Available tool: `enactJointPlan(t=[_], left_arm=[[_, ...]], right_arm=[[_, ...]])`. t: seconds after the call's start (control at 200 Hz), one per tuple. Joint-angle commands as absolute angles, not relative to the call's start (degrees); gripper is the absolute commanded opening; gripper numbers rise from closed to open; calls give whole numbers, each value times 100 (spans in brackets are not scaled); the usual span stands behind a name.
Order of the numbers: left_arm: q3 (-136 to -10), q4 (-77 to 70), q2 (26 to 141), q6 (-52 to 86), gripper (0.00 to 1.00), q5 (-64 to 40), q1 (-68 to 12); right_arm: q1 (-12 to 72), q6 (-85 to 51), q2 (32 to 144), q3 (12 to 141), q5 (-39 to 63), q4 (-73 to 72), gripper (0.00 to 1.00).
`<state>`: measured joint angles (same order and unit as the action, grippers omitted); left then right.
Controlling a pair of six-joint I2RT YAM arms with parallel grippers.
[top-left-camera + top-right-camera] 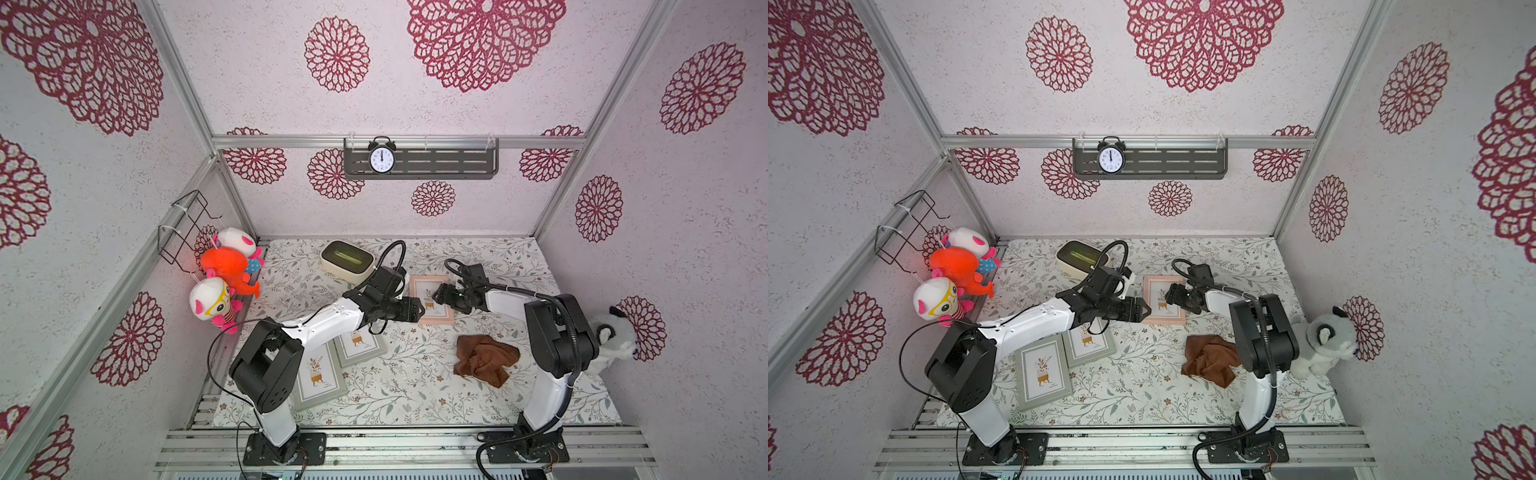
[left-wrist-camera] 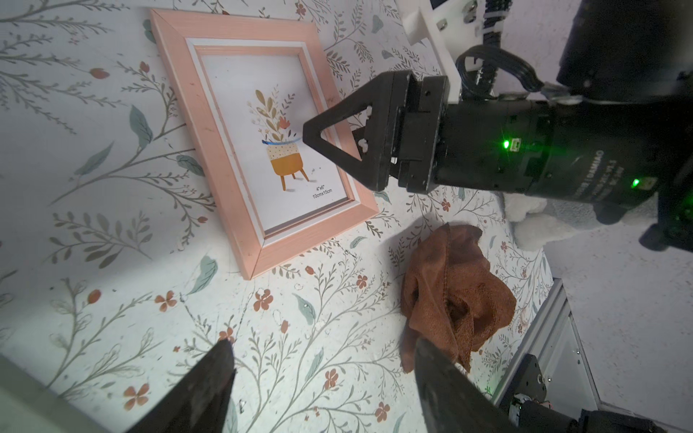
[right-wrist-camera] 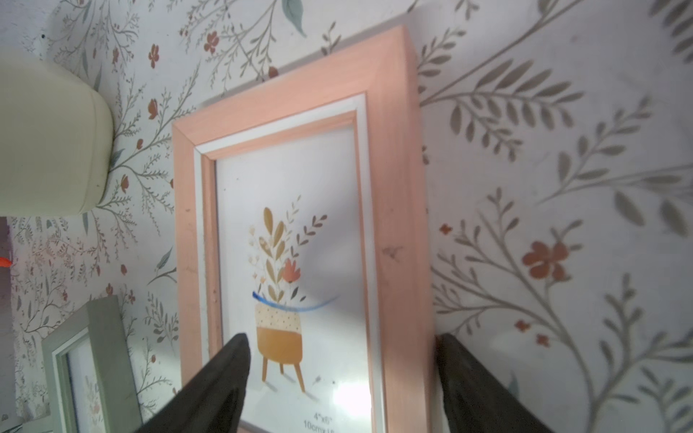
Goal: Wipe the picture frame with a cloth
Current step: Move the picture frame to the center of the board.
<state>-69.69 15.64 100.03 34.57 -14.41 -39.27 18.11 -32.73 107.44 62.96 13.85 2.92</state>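
Observation:
The pink picture frame (image 1: 424,286) (image 1: 1158,291) (image 2: 240,112) (image 3: 300,225) lies flat on the floral table, with a blue streak (image 3: 296,303) across its glass. My right gripper (image 1: 435,297) (image 1: 1168,295) (image 3: 341,339) is open and straddles one long side rail: one finger is over the glass, the other just outside the rail. My left gripper (image 1: 422,309) (image 1: 1147,309) (image 2: 322,348) is open and empty, hovering over bare table at the frame's near left corner. The rust-brown cloth (image 1: 486,359) (image 1: 1208,359) (image 2: 453,292) lies crumpled on the table near the right arm, held by neither gripper.
Two grey-green frames (image 1: 320,374) (image 1: 359,345) lie under the left arm. A cream box (image 1: 347,262) (image 3: 48,142) stands to the left of the pink frame. Plush toys (image 1: 224,270) hang at the left wall, and a grey plush (image 1: 1320,340) sits at the right wall.

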Motion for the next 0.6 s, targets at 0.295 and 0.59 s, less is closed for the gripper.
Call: enactJointPlan(t=[0.295, 0.59], left_arm=[[-7058, 1691, 9938, 3537, 75, -972, -3789], [-7949, 1950, 10831, 3653, 62, -854, -3473]], right_arm=[[1917, -3219, 10460, 6387, 1165, 983, 80], [1914, -3065, 10551, 6679, 1195, 1087, 74]])
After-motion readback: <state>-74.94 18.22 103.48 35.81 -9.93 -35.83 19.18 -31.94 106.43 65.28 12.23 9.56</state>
